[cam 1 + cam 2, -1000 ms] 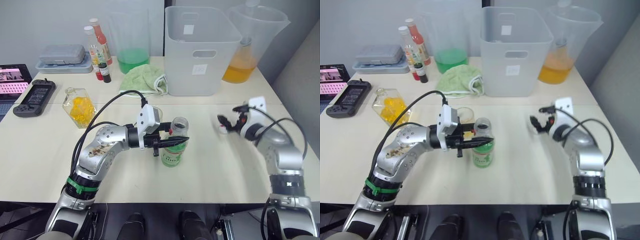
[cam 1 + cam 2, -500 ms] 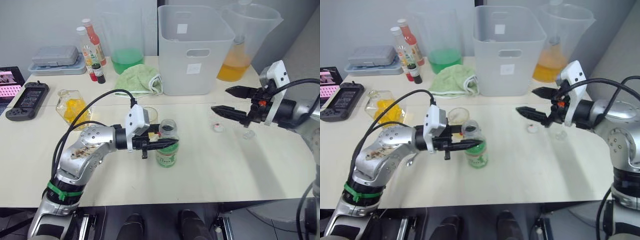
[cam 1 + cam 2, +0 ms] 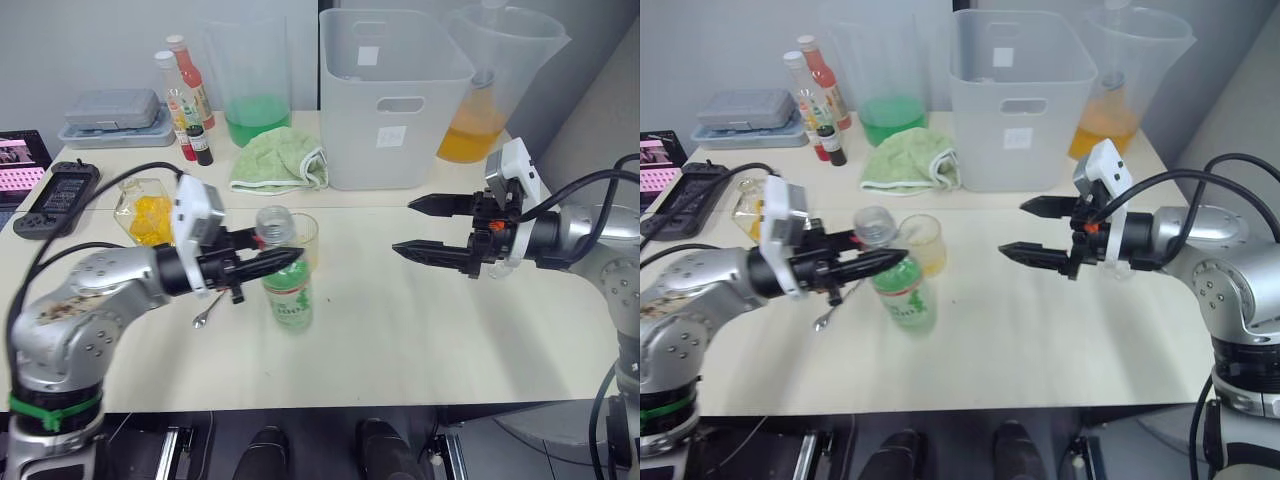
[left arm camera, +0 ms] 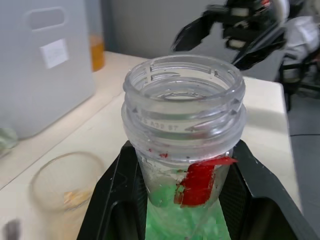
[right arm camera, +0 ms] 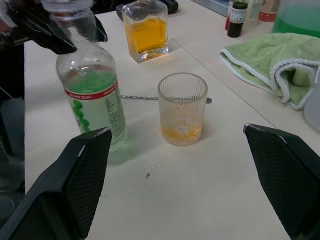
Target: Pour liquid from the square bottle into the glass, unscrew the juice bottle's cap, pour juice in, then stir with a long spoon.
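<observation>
Between left fingers (image 4: pixel 117 200), uncapped juice bottle (image 3: pixel 285 290)

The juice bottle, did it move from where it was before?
Yes. The juice bottle, gripped by the left end effector, now stands on the other side of the glass, toward the robot's left.

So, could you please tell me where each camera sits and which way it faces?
Eye views: on the head, looking down over the table; both arms show.
Left wrist view: along the left tool, at the juice bottle neck it grips.
Right wrist view: along the open right tool, toward the glass.
All share bottle and glass.
</observation>
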Tool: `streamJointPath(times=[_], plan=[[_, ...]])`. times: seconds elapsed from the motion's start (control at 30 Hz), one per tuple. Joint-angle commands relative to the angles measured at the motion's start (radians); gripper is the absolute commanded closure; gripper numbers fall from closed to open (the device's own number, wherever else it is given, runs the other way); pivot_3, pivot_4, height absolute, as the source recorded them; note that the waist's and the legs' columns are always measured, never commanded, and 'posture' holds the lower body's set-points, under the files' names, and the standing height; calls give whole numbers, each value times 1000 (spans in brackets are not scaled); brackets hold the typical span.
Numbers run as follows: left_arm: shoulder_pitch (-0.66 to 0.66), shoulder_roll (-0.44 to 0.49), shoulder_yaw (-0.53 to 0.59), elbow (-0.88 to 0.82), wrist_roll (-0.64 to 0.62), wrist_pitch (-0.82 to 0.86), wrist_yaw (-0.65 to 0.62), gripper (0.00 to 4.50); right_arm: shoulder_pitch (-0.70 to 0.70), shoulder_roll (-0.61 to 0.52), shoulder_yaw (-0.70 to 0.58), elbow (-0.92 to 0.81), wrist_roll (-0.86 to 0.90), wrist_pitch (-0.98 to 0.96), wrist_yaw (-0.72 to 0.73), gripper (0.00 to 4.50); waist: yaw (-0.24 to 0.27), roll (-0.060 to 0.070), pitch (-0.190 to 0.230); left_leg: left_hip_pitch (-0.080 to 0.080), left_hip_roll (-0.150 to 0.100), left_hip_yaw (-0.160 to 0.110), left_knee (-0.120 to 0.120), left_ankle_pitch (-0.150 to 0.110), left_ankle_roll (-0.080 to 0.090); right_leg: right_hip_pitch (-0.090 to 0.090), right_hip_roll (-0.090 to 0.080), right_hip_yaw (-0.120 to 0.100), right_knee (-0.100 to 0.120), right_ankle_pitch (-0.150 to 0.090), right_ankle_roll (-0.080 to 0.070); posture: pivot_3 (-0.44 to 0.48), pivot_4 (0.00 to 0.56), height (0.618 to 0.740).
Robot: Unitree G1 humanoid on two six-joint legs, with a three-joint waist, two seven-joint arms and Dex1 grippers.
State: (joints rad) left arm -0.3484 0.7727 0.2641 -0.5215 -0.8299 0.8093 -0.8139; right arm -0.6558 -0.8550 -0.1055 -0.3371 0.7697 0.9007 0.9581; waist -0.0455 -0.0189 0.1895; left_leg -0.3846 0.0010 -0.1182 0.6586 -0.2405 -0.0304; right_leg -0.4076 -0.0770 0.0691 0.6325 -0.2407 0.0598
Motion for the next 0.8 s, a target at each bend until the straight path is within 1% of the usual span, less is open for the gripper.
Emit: streamJointPath(times=[0.03, 0.1, 0.23, 0.33, 0.43, 0.5, 0.6, 0.67, 0.73, 0.8], plan=[[33, 66, 107, 24, 8, -38, -29, 2983, -29, 9, 0, -40, 24, -11, 8, 24, 2, 0, 0, 0, 0, 0, 0, 0, 0, 0, 0, 0, 0, 0, 0, 0, 150, 740], [26, 87, 126, 50, 19, -54, -25, 2983, -35, 20, 10, -40, 21, -10, 0, 24, 6, -1, 1, -1, 0, 0, 0, 0, 0, 0, 0, 0, 0, 0, 0, 0, 150, 740], [-31, 115, 123, 130, 53, -77, -16, 2983, -27, 24, 10, -50, 23, -6, 1, 24, 16, -2, 1, -1, 0, 0, 0, 0, 0, 0, -1, 0, -1, 0, 0, 0, 150, 740], [-66, 127, 88, 197, 119, -136, -32, 2983, -18, 23, -4, -61, 37, 7, -9, 24, 16, -2, 1, -2, -1, 0, 0, 0, 0, -1, 0, 0, -1, 0, 0, 0, 150, 740], [-106, 121, 41, 260, 179, -196, -51, 2983, -8, 23, -12, -69, 35, 12, -42, 24, 15, -2, 1, -3, 0, 0, 0, 0, 0, -3, 0, 0, 0, 0, 0, 0, 150, 740], [-153, 101, -5, 317, 227, -256, -61, 2983, 10, 21, -21, -92, 50, 22, -58, 24, 16, -2, 1, -5, -1, 0, 0, 0, 0, -6, 0, 0, 1, 0, -1, 0, 150, 740], [-288, 9, -106, 451, 351, -383, -10, 2983, 61, 27, -68, -154, 93, 53, -122, 24, 34, -3, 1, -7, -1, 0, 1, 1, -1, -8, -1, 0, 3, 0, -1, 0, 150, 740], [-328, -14, -140, 516, 411, -452, -19, 2983, 79, 30, -82, -177, 101, 68, -167, 24, 33, -4, 1, -12, -1, 0, 2, 1, -2, -14, -1, 0, 7, 1, -1, 0, 150, 740], [-360, -32, -174, 580, 474, -527, -19, 2983, 98, 27, -93, -196, 106, 78, -197, 24, 29, -4, 1, -13, -2, 0, 3, 1, -2, -16, -1, 0, 9, 1, -1, 0, 150, 740], [-410, -64, -202, 678, 538, -608, 8, 2983, 121, 23, -115, -223, 119, 87, -223, 24, 27, -4, 1, -13, -2, 0, 3, 1, -2, -17, -1, 0, 10, 1, -1, 0, 150, 740]])
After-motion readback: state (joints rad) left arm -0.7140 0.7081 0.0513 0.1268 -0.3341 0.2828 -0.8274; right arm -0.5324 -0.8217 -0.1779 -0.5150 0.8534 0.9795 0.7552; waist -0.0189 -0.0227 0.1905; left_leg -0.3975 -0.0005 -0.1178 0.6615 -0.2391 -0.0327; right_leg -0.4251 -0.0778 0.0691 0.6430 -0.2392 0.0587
